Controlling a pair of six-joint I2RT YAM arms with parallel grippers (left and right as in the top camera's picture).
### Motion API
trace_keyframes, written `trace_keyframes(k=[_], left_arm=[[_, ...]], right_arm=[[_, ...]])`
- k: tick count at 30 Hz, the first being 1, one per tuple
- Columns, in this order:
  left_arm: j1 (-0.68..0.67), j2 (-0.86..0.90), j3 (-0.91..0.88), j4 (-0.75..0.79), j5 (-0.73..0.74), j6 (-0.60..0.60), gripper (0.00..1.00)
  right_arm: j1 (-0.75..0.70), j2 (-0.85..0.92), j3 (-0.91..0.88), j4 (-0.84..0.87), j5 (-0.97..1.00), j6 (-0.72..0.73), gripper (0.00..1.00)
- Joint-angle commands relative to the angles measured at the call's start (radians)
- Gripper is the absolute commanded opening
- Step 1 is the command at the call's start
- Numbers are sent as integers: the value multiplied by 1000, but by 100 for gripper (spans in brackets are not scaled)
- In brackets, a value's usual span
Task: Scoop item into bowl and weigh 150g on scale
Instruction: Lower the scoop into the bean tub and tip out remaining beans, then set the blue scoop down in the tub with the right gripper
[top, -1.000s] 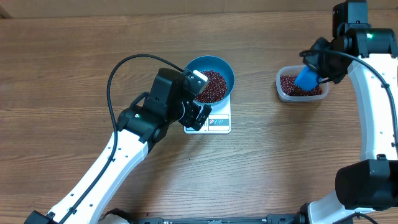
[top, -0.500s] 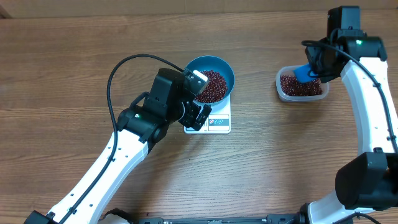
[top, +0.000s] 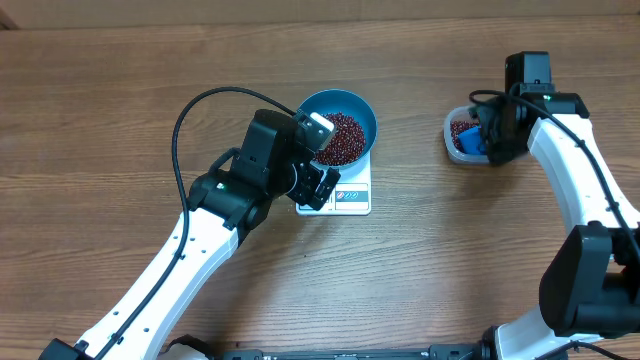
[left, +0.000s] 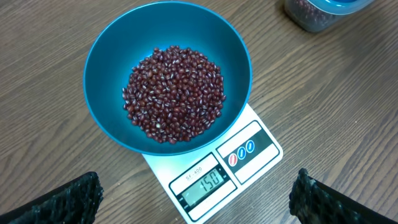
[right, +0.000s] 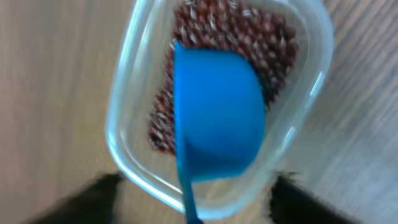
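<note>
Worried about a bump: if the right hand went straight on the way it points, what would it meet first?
Most likely the small blue plastic scoop, lying upside down in the clear rounded plastic tub right ahead of the right hand; the red-brown beans lie beneath. Depth is hard to judge.

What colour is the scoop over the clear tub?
Bright blue. The scoop shows best in the right wrist view.

Within 1 s, at right gripper (top: 487, 141): shifted left over clear tub (right: 121, 112), parted from blue scoop (right: 217, 124), now lying inside.
</note>
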Motion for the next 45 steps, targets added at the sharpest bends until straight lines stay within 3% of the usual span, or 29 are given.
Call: trace_keyframes(k=[1, 13, 22, 36, 45], left_arm=[[4, -1, -2, 3, 6, -14, 99], [4, -2, -2, 3, 7, -14, 100], [4, -2, -2, 3, 7, -14, 100], [4, -1, -2, 3, 7, -14, 100], [4, -2, -2, 3, 7, -14, 100]], right_arm=[[-4, -47, -4, -39, -26, -2, 100], [-6, -229, -3, -60, 107, -30, 100], [-6, -229, -3, -74, 137, -33, 100], [-6, -223, -6, -444, 158, -32, 100], [-6, -223, -6, -556, 147, -32, 100]])
